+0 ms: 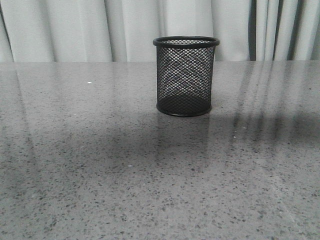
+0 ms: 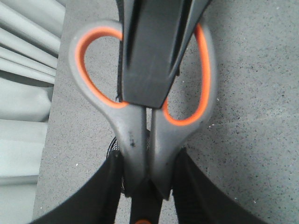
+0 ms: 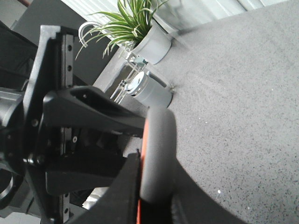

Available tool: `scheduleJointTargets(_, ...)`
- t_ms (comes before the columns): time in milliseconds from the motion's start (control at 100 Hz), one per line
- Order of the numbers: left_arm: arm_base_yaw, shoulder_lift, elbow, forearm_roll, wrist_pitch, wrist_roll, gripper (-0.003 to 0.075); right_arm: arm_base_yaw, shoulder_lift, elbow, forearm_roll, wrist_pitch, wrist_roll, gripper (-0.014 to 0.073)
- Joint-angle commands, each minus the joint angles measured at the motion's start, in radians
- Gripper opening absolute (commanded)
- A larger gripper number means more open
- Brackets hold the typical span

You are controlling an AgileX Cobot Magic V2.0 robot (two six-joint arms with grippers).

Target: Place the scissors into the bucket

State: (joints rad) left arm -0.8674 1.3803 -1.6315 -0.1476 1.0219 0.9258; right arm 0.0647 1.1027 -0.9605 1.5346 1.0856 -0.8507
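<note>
The black wire-mesh bucket (image 1: pixel 186 75) stands upright on the table, towards the back; neither gripper shows in the front view. In the left wrist view my left gripper (image 2: pixel 148 159) is opening around the scissors (image 2: pixel 133 133), just below the grey, orange-lined handle loops. A bit of the bucket's mesh (image 2: pixel 115 148) shows beneath them. My right gripper's black finger (image 2: pixel 149 56) lies over the handles between the loops. In the right wrist view my right gripper (image 3: pixel 156 179) is shut on one handle loop of the scissors (image 3: pixel 160 140), seen edge-on. The blades are hidden.
The speckled grey table (image 1: pixel 100 175) runs to pale curtains (image 1: pixel 75 30) at the back. In the right wrist view a potted plant (image 3: pixel 140 28) and a grey cylinder (image 3: pixel 152 93) stand at the table's edge, and the left arm's black gripper body (image 3: pixel 70 121) is close by.
</note>
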Motion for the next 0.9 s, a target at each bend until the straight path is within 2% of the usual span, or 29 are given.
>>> scheduleJointTargets(0, -0.007, -0.029, -0.032, -0.025, -0.07, -0.015, 0.0349, 0.0, -0.01, -0.034, 0.072, -0.028, -0.016, -0.0062)
scheduleJointTargets(70, 0.006, -0.029, -0.032, 0.011, -0.07, -0.015, 0.0463, 0.0, -0.01, -0.036, 0.072, -0.047, -0.016, -0.0062)
scheduleJointTargets(120, 0.028, -0.029, -0.032, 0.024, -0.07, -0.015, 0.0493, 0.0, -0.01, -0.04, 0.054, -0.066, -0.016, -0.0062)
scheduleJointTargets(200, 0.096, -0.031, -0.032, 0.026, -0.072, -0.033, 0.0493, 0.0, -0.01, -0.069, -0.015, -0.109, -0.016, -0.006)
scheduleJointTargets(320, 0.237, -0.041, -0.032, 0.024, -0.084, -0.146, 0.0493, 0.0, -0.01, -0.136, -0.141, -0.174, 0.046, -0.0043)
scheduleJointTargets(500, 0.474, -0.076, -0.032, -0.028, -0.064, -0.27, 0.0493, 0.0, -0.009, -0.28, -0.518, -0.227, 0.224, -0.0043)
scheduleJointTargets(560, 0.55, -0.093, -0.032, -0.077, -0.059, -0.27, 0.0493, 0.0, -0.007, -0.318, -0.656, -0.216, 0.291, -0.0043)
scheduleJointTargets(670, 0.655, -0.135, -0.032, -0.149, -0.059, -0.27, 0.0493, 0.0, 0.015, -0.389, -0.825, -0.141, 0.381, -0.0043)
scheduleJointTargets(890, 0.731, -0.199, -0.032, -0.162, 0.005, -0.27, 0.0493, 0.0, 0.072, -0.423, -0.867, -0.068, 0.403, -0.0043)
